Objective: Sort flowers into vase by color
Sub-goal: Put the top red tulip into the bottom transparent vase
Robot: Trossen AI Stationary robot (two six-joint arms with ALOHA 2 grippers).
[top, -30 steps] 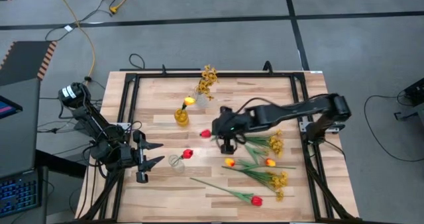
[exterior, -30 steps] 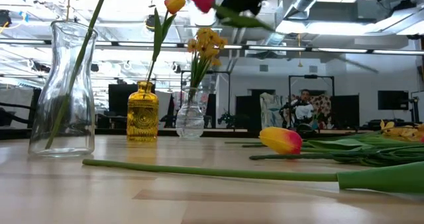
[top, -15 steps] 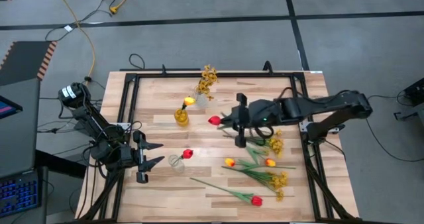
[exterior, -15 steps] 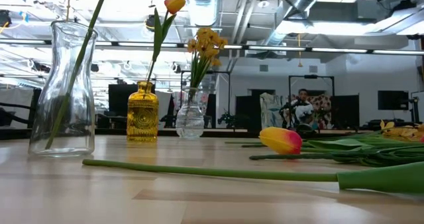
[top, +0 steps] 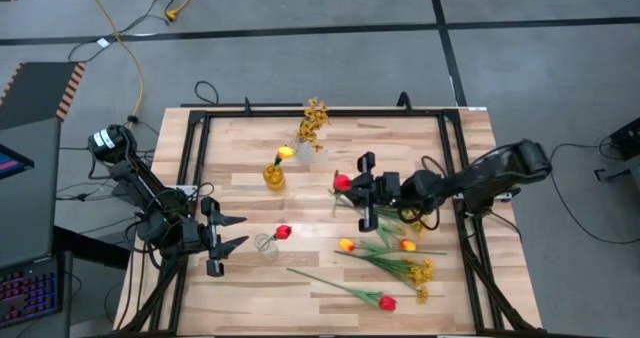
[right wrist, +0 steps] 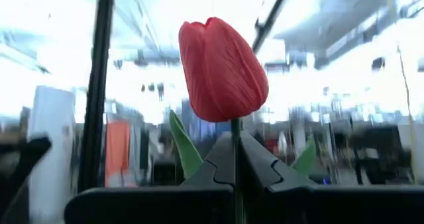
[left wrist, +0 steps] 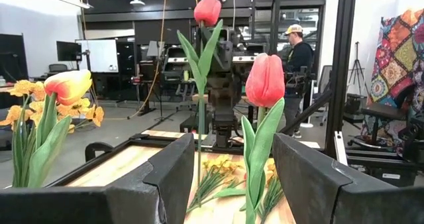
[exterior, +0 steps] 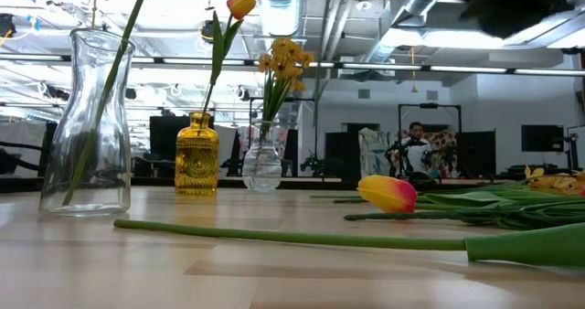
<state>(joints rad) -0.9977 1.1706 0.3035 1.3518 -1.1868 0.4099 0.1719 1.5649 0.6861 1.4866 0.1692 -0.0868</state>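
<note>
My right gripper point(top: 362, 190) is above the middle of the table, shut on a red tulip point(top: 342, 183), which also shows upright in the left wrist view point(left wrist: 207, 8). My left gripper point(top: 228, 233) is open and empty at the table's left, beside a clear vase point(top: 265, 246) that holds another red tulip point(top: 283, 232). A yellow vase point(top: 272, 176) holds a yellow-orange tulip point(top: 286, 153). A far clear vase point(top: 305, 148) holds mustard sprays point(top: 316, 116). More flowers point(top: 395, 253) lie flat on the table at the right. My right gripper pinches the red tulip's green stem point(right wrist: 234, 159) between its two fingers, a little below the bloom point(right wrist: 222, 68). The fingers come about level from the table's right side and lie across the stem. The tulip stands upright, lifted, with stem and leaves point(left wrist: 199, 118) hanging below.
On the right half lie yellow-orange tulips point(top: 347, 245), mustard sprays point(top: 424, 270) and a red tulip point(top: 386, 302) with its long stem near the front edge. A black frame point(top: 195, 158) runs round the table. A person point(left wrist: 299, 48) stands in the room beyond.
My right gripper has risen with the red tulip and gone toward the table's right edge, away from the near clear vase. The tulip has gone up out of the low view and has turned upright. The other flowers and vases have stayed put.
</note>
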